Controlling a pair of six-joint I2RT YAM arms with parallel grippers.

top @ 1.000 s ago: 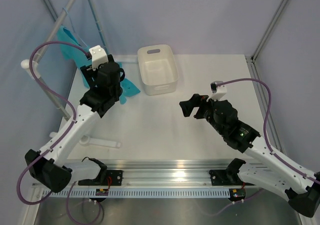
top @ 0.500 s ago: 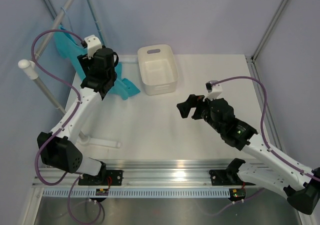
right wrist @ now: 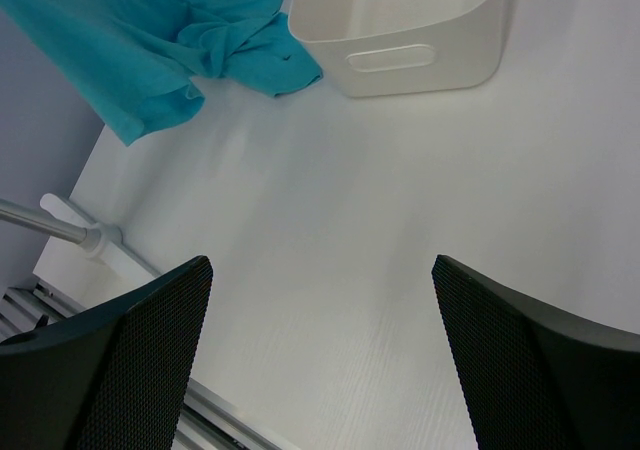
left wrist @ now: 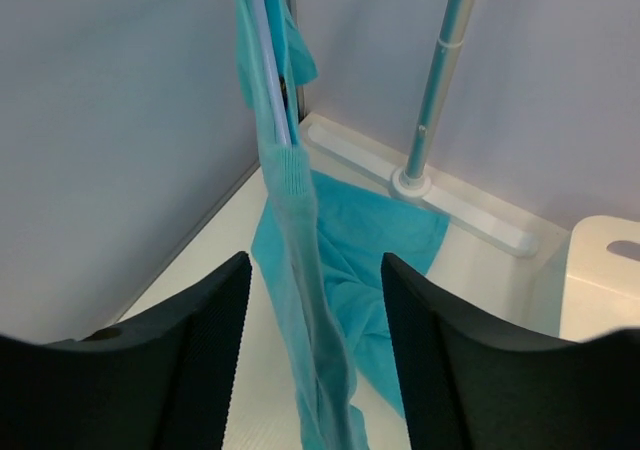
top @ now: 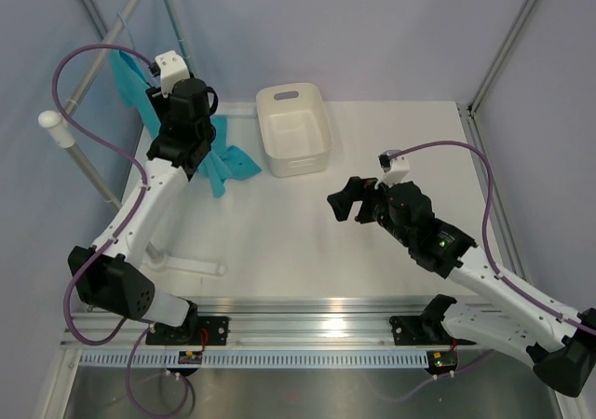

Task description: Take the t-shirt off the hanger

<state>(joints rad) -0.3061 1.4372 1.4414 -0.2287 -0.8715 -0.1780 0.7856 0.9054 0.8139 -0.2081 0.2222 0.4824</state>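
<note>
The teal t-shirt (top: 226,165) hangs from the light-blue wire hanger (top: 130,35) on the rack at the back left. Its lower end is bunched on the table beside the tub. In the left wrist view the shirt (left wrist: 300,220) falls as a narrow strip from the hanger's bar (left wrist: 268,70). My left gripper (top: 196,135) is high by the rack. It is open, and the strip hangs between its fingers (left wrist: 315,270) without being clamped. My right gripper (top: 343,200) is open and empty over the table's middle (right wrist: 320,270). The shirt (right wrist: 150,40) lies far to its left.
A white tub (top: 293,130) stands at the back centre, right of the shirt, and shows in the right wrist view (right wrist: 400,30). Grey rack poles (top: 88,172) slant at the left, with a foot bar (top: 191,265) on the table. A rack upright (left wrist: 435,80) stands behind the shirt.
My left gripper has risen and moved back toward the rack. The shirt's lower part is still bunched on the table. My right gripper has shifted slightly left.
</note>
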